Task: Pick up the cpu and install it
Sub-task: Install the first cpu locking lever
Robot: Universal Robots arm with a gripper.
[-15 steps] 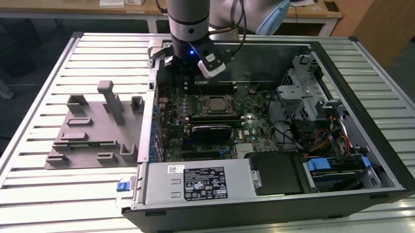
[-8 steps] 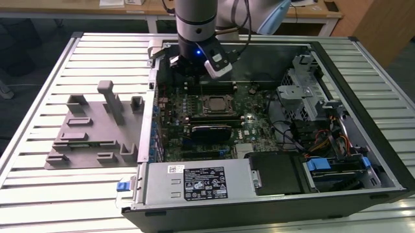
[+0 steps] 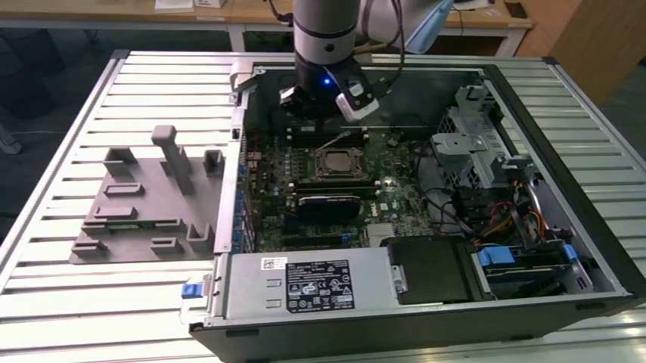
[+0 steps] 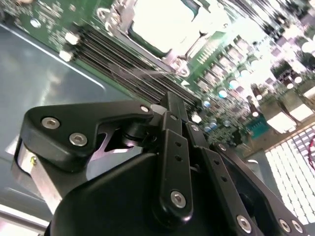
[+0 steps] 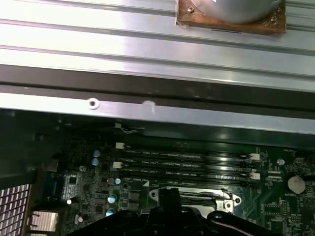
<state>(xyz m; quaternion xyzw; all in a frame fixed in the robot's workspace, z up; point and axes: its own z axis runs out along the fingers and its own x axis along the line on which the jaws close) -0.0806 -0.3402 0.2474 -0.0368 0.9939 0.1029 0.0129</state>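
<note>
Most of the job looks done, judging by how things lie: the cpu (image 3: 334, 162), a small square with a pale metal top, sits inside the socket frame near the middle of the motherboard (image 3: 404, 200), within the open computer case (image 3: 595, 249) that lies toward the desk's (image 3: 60, 302) edge on the exterior view's right. In the second wrist view the same pale chip (image 4: 162, 22) shows seated under its metal bracket, with the memory slots (image 4: 123, 61) running beside it. The end effector (image 3: 321, 113) hangs just above the board's far side, apart from the chip, carrying nothing I can see; its fingers are together. The grey holder block (image 3: 151, 204) on the desk's other side holds no chip. Whether the socket latch is fully closed is unclear.
</note>
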